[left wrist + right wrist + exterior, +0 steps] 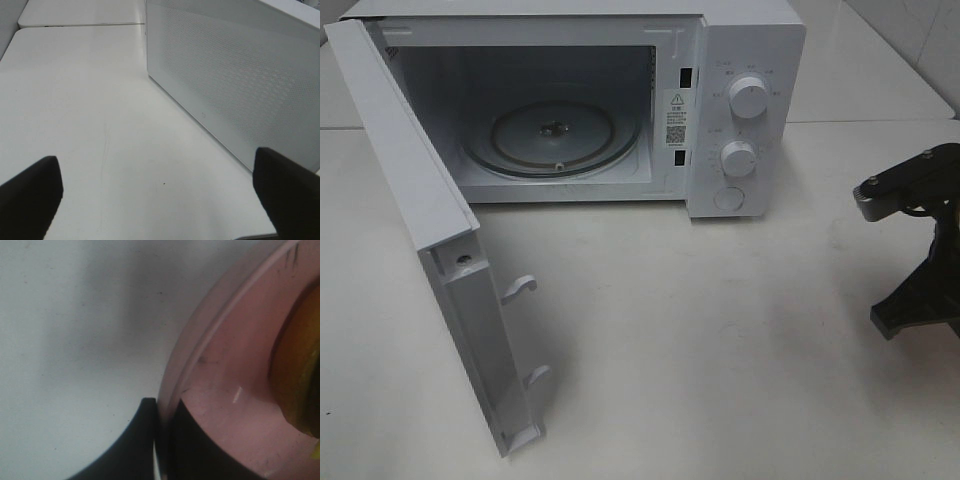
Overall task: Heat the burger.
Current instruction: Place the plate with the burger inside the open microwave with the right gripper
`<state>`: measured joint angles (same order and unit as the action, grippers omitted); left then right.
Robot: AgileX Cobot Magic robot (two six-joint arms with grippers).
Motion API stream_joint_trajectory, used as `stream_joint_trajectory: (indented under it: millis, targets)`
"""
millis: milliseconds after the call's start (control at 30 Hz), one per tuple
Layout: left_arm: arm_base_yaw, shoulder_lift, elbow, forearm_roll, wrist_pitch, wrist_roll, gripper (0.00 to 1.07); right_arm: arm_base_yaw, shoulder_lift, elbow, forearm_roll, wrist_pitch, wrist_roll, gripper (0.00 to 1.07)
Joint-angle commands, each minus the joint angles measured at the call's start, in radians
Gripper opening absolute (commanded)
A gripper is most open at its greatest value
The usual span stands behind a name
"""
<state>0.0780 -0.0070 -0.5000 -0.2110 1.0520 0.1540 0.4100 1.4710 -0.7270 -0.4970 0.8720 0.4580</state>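
Microwave [740,110] open on the tabletop [720,350], burger [300,370] not yet inside.
We see the door [450,260] swung wide; our right pincer [162,412] is clenched on the rim of the pink plate [225,390], the burger sitting on that plate; our left pincer [157,172] hangs released beside the microwave's door. Gripped only at its edge, the plate could tilt and shed the burger.

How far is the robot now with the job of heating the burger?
Done: the microwave door stands open, and the glass turntable is bare. In hand: the right gripper is shut on the rim of the pink plate, which carries the burger. Left: put the plate on the turntable, close the door, set the knobs. The left gripper is open beside the door.
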Motion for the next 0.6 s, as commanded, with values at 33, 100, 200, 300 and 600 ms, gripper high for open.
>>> stream_joint_trajectory:
  millis: [33,100,200,300,600]
  targets:
    - [0.001,-0.023,0.003,-0.006,-0.013,0.001,0.98,0.078,-0.032,0.004,-0.051,0.036,-0.046,0.00]
    - [0.001,-0.023,0.003,-0.006,-0.013,0.001,0.98,0.097,-0.034,0.004,-0.051,0.038,-0.054,0.00]
    - [0.001,-0.023,0.003,-0.006,-0.013,0.000,0.98,0.170,-0.040,0.004,-0.051,0.054,-0.084,0.00]
    - [0.001,-0.023,0.003,-0.006,-0.013,0.001,0.98,0.223,-0.040,0.004,-0.051,0.055,-0.113,0.00]
    - [0.001,-0.023,0.003,-0.006,-0.013,0.000,0.98,0.397,-0.040,0.004,-0.051,0.055,-0.214,0.00]
